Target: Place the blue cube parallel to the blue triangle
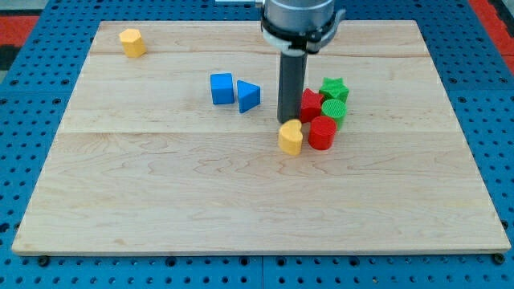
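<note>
The blue cube (pixel 222 88) sits on the wooden board (pixel 161 193) left of centre, near the view's top. The blue triangle (pixel 248 95) lies right beside it on its right, almost touching. My tip (pixel 287 121) is down on the board to the right of the blue triangle, a short gap away. It stands just above the yellow heart-shaped block (pixel 291 137) and left of the red blocks.
A cluster lies right of my tip: a red star-like block (pixel 311 104), a red cylinder (pixel 322 133), a green star (pixel 333 87) and a green cylinder (pixel 334 110). A yellow hexagonal block (pixel 132 42) sits at the top left corner.
</note>
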`<action>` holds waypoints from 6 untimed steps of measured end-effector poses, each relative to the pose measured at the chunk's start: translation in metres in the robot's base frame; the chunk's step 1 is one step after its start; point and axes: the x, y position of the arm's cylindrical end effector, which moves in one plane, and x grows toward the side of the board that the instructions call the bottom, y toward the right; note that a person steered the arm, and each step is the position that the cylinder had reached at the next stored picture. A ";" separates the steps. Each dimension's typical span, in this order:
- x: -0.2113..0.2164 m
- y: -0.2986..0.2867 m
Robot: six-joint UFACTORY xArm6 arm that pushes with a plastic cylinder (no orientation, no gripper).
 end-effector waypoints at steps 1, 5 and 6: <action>0.000 -0.055; -0.079 -0.107; -0.100 -0.096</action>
